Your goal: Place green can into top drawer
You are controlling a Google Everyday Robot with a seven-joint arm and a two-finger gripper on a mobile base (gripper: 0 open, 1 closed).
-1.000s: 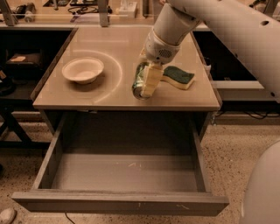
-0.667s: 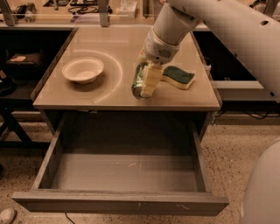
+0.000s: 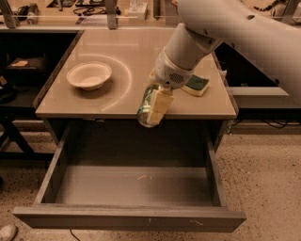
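One gripper (image 3: pixel 154 109) pinches the tilted green can (image 3: pixel 144 111) in the air at the front edge of the counter (image 3: pixel 122 96), above the open top drawer (image 3: pixel 127 219), with a white bowl (image 3: pixel 89 75) and a sponge (image 3: pixel 196 85) on the counter behind.

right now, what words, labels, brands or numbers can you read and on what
No text can be read here.
The green can: whitish markings, too blurred to read; the gripper holds it, jaws shut, at the counter's front edge above the open top drawer.
The bowl and sponge: no markings show.
Clutter behind the counter: too blurred to read.
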